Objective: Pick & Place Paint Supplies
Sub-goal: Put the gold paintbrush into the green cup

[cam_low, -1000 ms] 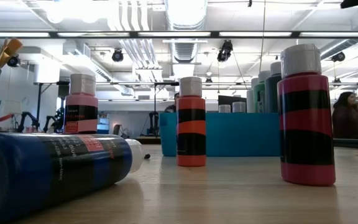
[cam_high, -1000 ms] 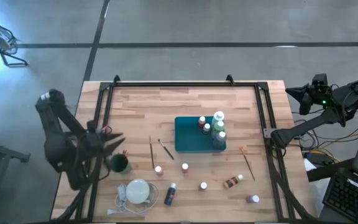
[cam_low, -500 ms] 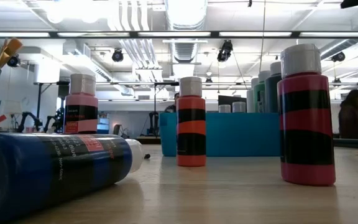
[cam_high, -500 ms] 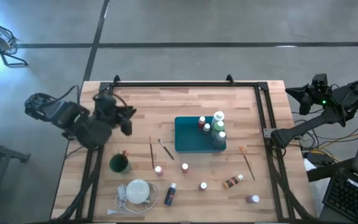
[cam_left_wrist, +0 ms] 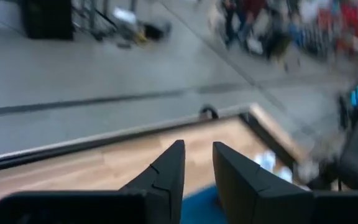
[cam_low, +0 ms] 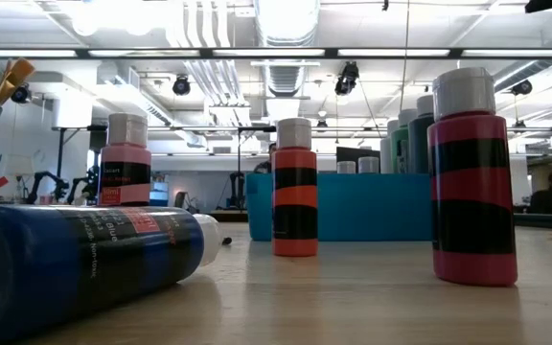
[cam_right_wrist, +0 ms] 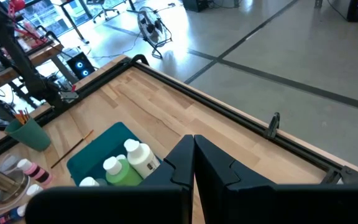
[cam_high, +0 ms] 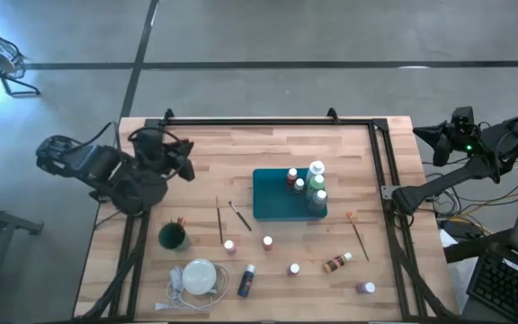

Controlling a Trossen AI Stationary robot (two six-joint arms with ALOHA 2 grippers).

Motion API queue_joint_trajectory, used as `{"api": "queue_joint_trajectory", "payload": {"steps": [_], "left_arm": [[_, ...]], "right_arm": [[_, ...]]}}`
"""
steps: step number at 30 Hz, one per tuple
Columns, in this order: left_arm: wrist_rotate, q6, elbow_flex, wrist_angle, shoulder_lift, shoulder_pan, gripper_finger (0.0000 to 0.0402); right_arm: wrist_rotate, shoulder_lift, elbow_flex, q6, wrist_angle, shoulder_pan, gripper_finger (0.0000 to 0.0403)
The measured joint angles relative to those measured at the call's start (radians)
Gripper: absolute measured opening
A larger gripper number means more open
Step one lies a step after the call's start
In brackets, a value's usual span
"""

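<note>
My left gripper (cam_high: 185,166) hovers open over the table's far left part with nothing between its fingers (cam_left_wrist: 166,171). My right gripper (cam_high: 421,135) waits shut beyond the table's right edge. The teal tray (cam_high: 272,205) holds several upright white-capped bottles (cam_high: 314,186). More bottles stand or lie along the near side: two pink ones (cam_high: 229,245) (cam_high: 267,242), a blue one lying down (cam_high: 246,280), a brown one (cam_high: 336,263) and a purple one (cam_high: 366,288). Thin brushes (cam_high: 220,220) (cam_high: 240,216) (cam_high: 358,232) lie flat on the wood. A green cup (cam_high: 172,237) holds brushes upright.
A white round disc with a cord (cam_high: 200,276) lies at the near left. A black frame rail (cam_high: 268,123) runs along the table's far edge and down both sides. Bare wood shows between the tray and the far rail.
My left gripper has swung away from the green cup toward the table's far edge, risen and rolled, now pointing toward the right. Most of the move came in the first half second. The cup and bottles have stayed in place.
</note>
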Motion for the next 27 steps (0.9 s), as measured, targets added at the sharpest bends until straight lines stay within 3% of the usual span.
{"api": "queue_joint_trajectory", "payload": {"steps": [3, 21, 24, 27], "left_arm": [[-0.074, -0.044, 0.0, -0.002, 0.019, 0.002, 0.0085], [-0.128, 0.184, -0.001, 0.093, 0.118, 0.024, 0.0072], [-0.025, 0.149, 0.0, 0.103, 0.12, 0.079, 0.0078], [0.29, 0.099, 0.001, 0.087, 0.12, 0.213, 0.0086]], "right_arm": [[0.0, 0.0, 0.0, 0.0, 0.0, 0.0, 0.0008], [0.0, 0.0, 0.0, 0.0, 0.0, 0.0, 0.0008], [0.0, 0.0, 0.0, 0.0, 0.0, 0.0, 0.0008], [0.0, 0.0, 0.0, 0.0, 0.0, 0.0, 0.0009]]}}
